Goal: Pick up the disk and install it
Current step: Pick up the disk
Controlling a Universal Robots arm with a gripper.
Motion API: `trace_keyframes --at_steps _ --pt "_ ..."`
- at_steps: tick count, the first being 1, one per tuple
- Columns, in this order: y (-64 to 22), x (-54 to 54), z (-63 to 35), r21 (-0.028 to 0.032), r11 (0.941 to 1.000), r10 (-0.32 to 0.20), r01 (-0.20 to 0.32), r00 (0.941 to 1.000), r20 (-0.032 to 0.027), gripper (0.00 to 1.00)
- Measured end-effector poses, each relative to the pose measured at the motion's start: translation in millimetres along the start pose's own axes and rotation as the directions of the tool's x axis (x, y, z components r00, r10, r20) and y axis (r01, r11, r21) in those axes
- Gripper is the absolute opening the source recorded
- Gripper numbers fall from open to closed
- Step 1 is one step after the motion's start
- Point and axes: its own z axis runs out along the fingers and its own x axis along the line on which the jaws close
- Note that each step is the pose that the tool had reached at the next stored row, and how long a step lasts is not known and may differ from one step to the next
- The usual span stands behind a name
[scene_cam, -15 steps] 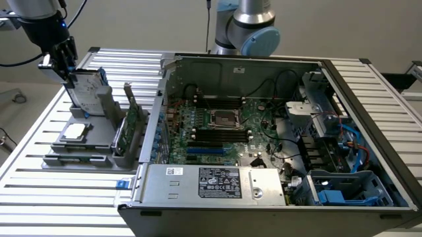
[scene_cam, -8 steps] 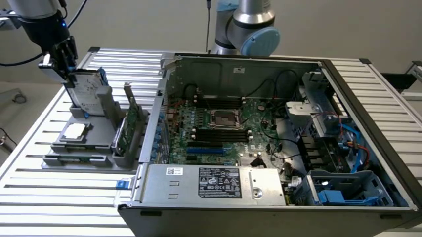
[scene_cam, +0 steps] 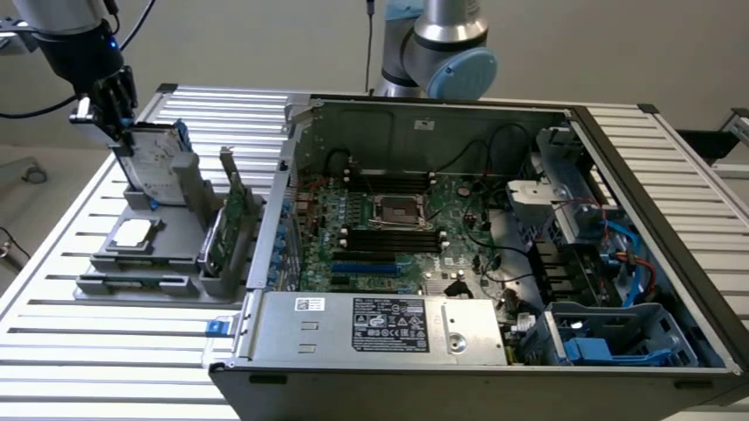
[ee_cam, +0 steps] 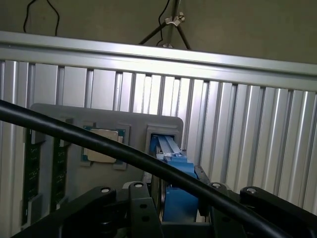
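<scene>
Exterior view: the disk point(scene_cam: 154, 156) stands upright on edge in a grey holder point(scene_cam: 175, 254) on the table point(scene_cam: 105, 351), to the exterior view's left of the open computer case point(scene_cam: 351, 329); the gripper point(scene_cam: 117, 121) straddles its top edge. Wrist view puts the disk's blue frame inside the gripper; whether it clamps the disk or sits loose around it I cannot tell.

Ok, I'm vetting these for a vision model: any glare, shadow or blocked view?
Exterior view: bright glare on the table slats at left and on the chip in the grey holder; the case is dimmer inside than the table. Wrist view: a black cable crosses in front of the disk; mild sheen on the table.
</scene>
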Motion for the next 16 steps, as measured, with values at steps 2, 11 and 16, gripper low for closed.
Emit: trace_keyframes --at_steps 2,11,16 --pt "0.1 0.0 0.2 0.0 1.0 0.0 0.0 1.0 0.0003 0.36" --pt "0.5 0.0 0.6 0.0001 1.0 0.0 0.0 1.0 0.0003 0.34" --pt "0.8 0.2 0.8 0.0001 1.0 0.0 0.0 1.0 0.0003 0.34"
